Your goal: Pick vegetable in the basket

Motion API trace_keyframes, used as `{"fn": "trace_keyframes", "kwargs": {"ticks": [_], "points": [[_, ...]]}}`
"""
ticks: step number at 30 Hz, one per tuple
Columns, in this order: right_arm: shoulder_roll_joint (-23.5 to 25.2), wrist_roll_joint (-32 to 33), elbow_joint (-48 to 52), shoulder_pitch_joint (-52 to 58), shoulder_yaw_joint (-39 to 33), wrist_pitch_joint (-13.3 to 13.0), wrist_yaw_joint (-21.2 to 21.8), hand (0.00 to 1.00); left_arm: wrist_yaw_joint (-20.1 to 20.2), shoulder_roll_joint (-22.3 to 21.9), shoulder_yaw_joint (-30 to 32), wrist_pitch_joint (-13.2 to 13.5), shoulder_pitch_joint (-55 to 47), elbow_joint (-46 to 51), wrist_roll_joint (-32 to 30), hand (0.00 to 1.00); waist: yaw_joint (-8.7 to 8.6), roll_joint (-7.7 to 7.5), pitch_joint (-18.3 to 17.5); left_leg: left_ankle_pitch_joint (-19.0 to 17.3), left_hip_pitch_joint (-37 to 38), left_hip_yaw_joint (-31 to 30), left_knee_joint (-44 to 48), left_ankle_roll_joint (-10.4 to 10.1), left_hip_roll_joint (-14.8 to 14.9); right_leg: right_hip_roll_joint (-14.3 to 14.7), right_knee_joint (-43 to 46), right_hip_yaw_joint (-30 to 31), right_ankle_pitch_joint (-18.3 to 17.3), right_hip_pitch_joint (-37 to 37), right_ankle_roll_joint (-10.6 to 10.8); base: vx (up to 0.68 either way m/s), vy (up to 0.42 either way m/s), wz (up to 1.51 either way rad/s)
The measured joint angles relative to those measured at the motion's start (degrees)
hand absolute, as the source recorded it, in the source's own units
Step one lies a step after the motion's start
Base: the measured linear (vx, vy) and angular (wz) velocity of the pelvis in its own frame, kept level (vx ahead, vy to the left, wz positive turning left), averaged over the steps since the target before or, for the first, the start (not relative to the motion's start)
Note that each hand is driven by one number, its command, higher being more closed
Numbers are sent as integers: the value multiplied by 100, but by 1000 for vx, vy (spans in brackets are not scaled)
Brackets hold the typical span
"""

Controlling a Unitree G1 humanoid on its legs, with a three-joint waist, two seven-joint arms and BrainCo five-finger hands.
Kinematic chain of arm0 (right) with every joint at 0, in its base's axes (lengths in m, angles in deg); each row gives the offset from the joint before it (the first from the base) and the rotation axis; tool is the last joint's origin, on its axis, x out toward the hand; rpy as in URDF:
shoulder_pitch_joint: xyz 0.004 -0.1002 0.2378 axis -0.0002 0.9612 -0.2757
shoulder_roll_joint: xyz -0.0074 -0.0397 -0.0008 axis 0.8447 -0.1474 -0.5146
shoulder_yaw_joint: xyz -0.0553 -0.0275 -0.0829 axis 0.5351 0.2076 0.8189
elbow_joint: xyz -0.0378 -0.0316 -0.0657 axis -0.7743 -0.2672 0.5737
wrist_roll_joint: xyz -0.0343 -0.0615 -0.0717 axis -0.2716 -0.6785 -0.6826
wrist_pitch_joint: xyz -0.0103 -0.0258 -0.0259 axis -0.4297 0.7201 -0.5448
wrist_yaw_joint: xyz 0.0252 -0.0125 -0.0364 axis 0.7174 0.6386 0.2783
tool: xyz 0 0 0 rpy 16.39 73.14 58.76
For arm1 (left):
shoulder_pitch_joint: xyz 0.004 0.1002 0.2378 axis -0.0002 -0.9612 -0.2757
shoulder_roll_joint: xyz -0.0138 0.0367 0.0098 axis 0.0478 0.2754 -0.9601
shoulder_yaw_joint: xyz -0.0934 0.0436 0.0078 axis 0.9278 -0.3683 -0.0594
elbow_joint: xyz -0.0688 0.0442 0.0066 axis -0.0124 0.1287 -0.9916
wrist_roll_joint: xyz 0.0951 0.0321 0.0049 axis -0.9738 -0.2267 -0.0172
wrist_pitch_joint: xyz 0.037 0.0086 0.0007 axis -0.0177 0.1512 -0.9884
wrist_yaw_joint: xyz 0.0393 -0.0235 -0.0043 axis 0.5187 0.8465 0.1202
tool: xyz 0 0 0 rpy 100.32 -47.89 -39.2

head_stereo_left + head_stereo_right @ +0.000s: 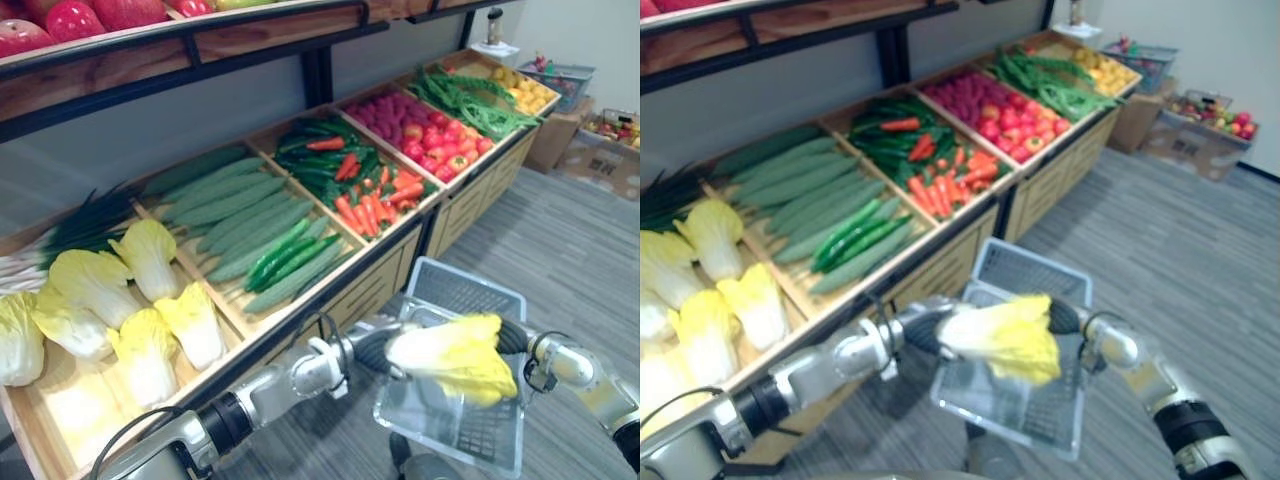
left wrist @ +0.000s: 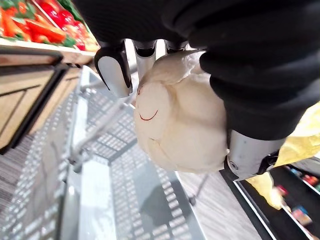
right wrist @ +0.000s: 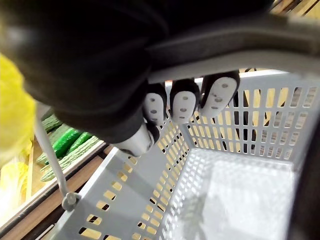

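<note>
Left hand (image 2: 250, 75) is wrapped round the pale stem end of the cabbage (image 1: 455, 355), with fingers (image 2: 114, 67) on one side and thumb on the other. So it's gripping, not spread. My arm reaches out from the lower left, pretty much straight, and the hand sits over the open top of the grey basket (image 1: 462, 290). The cabbage hangs clear of the basket floor, yellow leaves pointing away from the palm toward my right hand (image 3: 100, 65), which is curled round the basket handle (image 3: 225, 50). The basket rim is just below the left hand. The wooden stand (image 1: 370, 270) has its front edge close on the far side of that hand. Open carpet (image 1: 560, 240) lies past the right hand.
</note>
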Motion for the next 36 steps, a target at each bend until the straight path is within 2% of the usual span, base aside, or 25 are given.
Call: {"fn": "trace_keyframes", "kwargs": {"ticks": [5, 11, 15, 19, 24, 26, 30, 36], "points": [[-38, 1, 185, -7, 236, 2, 176, 100, 169, 38, -449, -28, 18, 45, -1, 100, -45, 77, -58, 8, 16, 85, -59, -14, -41, -9, 106, 18, -8, -94, 49, 20, 20, -7], [-57, -17, 186, -258, 373, 30, 379, 100, 200, 29, -876, -49, 220, 42, -17, 100, -155, 80, -65, 1, 40, 233, -63, -26, -70, -1, 185, 82, 0, -194, 66, -6, 2, -10], [-191, -97, 200, -297, 391, 30, 460, 100, 376, 23, -1143, -61, 228, 28, -54, 100, -248, 82, -66, -7, 127, 348, -92, -38, -91, 25, 210, 177, -22, -193, 36, -6, 1, -12], [-353, -365, 252, -337, 395, 29, 646, 100, 644, -15, -1328, -303, 230, -40, -51, 100, -316, 93, -73, -9, 196, 424, -140, -42, -146, 20, 236, 249, -28, -198, 47, -5, 15, -10], [-610, -455, 524, -350, 403, 30, 973, 100, 782, -38, -1330, -762, 226, -565, -180, 100, -353, 109, -83, -19, 205, 545, -154, -57, -180, 21, 283, 331, -26, -276, 71, -4, 10, -9], [-639, -454, 637, -350, 410, 24, 1085, 100, 780, -57, -1276, -862, 191, -767, -328, 100, -386, 117, -88, -19, 206, 560, -161, -57, -185, 21, 280, 336, -19, -279, 79, 5, 4, -4], [-639, -449, 665, -360, 438, 13, 1245, 100, 738, -440, -944, -982, 23, -1258, -567, 100, -439, 153, -111, -18, 220, 610, -213, -56, -229, 21, 277, 383, 15, -301, 132, 15, 20, -4], [-633, -443, 814, -548, 438, 11, 1485, 100, 252, -934, -281, -968, -275, -2012, -1022, 100, -485, 164, -118, -19, 236, 714, -225, -58, -265, 47, 308, 514, 43, -372, 168, 17, 17, -10]]}}
